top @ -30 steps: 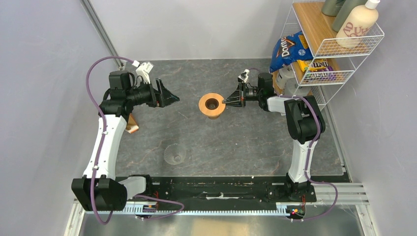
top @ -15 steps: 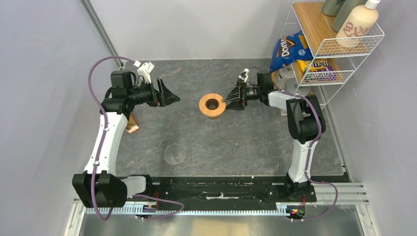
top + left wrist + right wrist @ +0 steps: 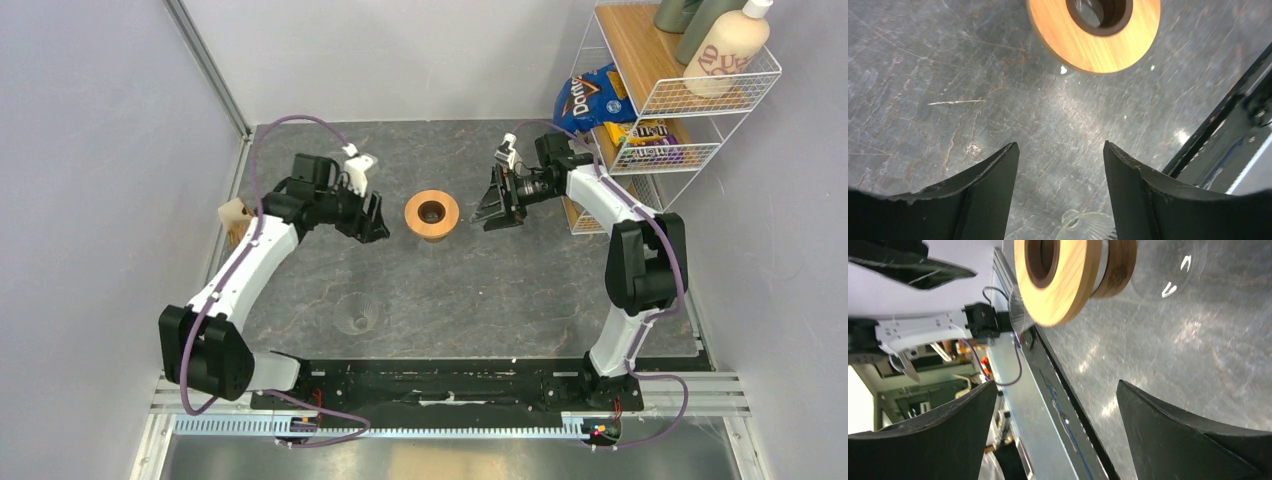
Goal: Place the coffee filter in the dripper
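The dripper [image 3: 432, 214] stands mid-table, its round wooden ring collar [image 3: 1093, 35] up and clear glass under it [image 3: 1168, 270]. My left gripper [image 3: 372, 222] hangs just left of it, open and empty [image 3: 1060, 145], with bare table between its fingers. My right gripper [image 3: 495, 210] is just right of the ring, apart from it, open wide and empty [image 3: 1056, 382]. A pale tan thing [image 3: 233, 211] shows at the table's left edge behind my left arm. I cannot tell whether it is the coffee filter.
A clear ribbed glass piece [image 3: 357, 313] lies on the table in front of the dripper, also low in the left wrist view [image 3: 1088, 226]. A white wire shelf [image 3: 660, 110] with a Doritos bag [image 3: 590, 98], sweets and bottles stands at the back right.
My right gripper has opened, let go of the ring's right rim and drawn back a little. My left arm has swung in from the left to beside the dripper.
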Action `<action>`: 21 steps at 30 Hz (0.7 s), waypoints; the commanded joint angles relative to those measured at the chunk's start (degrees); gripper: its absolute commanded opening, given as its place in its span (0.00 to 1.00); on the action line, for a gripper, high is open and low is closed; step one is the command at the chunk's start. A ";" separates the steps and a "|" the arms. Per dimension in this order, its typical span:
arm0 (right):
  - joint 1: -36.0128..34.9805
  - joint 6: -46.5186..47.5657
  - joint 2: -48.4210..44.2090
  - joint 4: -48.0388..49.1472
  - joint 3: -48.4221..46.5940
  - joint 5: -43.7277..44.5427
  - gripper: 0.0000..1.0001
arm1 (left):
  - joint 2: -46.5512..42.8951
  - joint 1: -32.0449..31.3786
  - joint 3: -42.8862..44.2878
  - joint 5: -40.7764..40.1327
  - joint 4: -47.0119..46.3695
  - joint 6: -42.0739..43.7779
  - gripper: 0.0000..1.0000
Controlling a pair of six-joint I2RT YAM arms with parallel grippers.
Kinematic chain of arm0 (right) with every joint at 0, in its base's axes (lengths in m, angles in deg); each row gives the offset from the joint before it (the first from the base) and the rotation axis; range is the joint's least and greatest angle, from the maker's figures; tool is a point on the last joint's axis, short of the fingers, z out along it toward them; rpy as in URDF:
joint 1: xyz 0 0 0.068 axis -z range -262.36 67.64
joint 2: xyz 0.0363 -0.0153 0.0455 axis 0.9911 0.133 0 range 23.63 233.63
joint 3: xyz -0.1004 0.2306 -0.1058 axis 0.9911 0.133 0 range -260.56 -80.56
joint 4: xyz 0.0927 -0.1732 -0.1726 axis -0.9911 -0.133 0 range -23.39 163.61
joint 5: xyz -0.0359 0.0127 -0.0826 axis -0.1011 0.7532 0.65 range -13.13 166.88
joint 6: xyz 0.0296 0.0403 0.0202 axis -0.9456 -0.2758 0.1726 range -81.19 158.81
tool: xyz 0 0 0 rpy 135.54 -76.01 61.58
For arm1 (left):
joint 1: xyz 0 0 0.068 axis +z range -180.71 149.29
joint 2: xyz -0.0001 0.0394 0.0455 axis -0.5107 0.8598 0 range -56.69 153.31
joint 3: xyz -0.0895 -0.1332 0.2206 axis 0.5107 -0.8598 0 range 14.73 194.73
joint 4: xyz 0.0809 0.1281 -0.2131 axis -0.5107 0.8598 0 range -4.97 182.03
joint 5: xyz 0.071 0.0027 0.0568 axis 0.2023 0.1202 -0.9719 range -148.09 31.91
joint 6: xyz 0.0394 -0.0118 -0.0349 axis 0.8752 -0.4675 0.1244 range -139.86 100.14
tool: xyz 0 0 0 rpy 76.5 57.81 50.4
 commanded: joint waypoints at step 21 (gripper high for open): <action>0.06 19.08 -7.79 -20.48 -1.30 3.62 0.97 | 12.86 -9.89 0.74 -5.75 -13.49 2.82 0.61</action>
